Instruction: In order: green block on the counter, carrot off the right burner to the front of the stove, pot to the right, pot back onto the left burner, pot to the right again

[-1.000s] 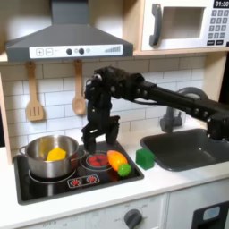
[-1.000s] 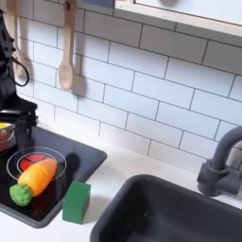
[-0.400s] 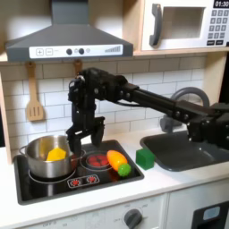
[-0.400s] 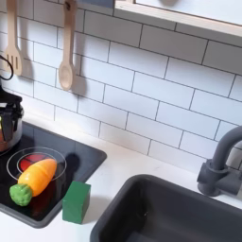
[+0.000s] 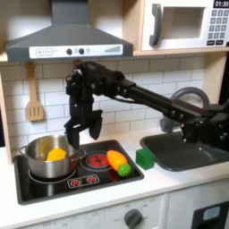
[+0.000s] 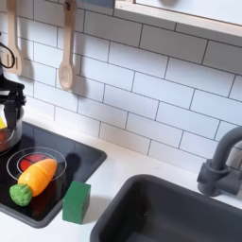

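Gripper (image 5: 72, 136) above pot (image 5: 50, 156) rim, jaws apart

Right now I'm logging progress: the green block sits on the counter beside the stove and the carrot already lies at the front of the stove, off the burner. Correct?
Not quite. The green block is on the counter beside the stove, but the carrot lies on the red ring burner, as the second exterior view shows.

Pot (image 5: 50, 156): seated on left burner, yellow piece inside.
Gripper (image 5: 73, 136): held above pot's right rim.
Carrot (image 5: 118, 162): laid on stove (image 5: 76, 182).
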`<move>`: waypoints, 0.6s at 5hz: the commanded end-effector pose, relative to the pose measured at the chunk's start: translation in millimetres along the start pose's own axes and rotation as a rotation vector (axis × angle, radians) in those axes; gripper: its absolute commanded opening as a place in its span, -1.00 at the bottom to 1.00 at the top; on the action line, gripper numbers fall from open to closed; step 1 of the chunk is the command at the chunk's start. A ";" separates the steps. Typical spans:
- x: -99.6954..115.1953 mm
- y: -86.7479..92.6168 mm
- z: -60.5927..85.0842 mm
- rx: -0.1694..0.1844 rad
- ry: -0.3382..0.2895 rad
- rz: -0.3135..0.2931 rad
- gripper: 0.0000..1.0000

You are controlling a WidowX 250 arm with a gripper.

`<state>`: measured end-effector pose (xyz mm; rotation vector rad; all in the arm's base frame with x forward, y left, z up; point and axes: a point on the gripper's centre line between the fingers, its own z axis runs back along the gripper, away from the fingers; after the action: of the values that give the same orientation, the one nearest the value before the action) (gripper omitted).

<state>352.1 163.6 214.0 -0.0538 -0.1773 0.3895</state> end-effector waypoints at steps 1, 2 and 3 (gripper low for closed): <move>2.2 5.0 -8.6 0.012 0.015 0.008 1.00; 3.5 11.2 -14.8 0.022 0.030 0.010 1.00; 7.0 16.0 -22.7 0.022 0.048 0.016 1.00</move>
<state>356.3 184.1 193.2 -0.0412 -0.1339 0.4140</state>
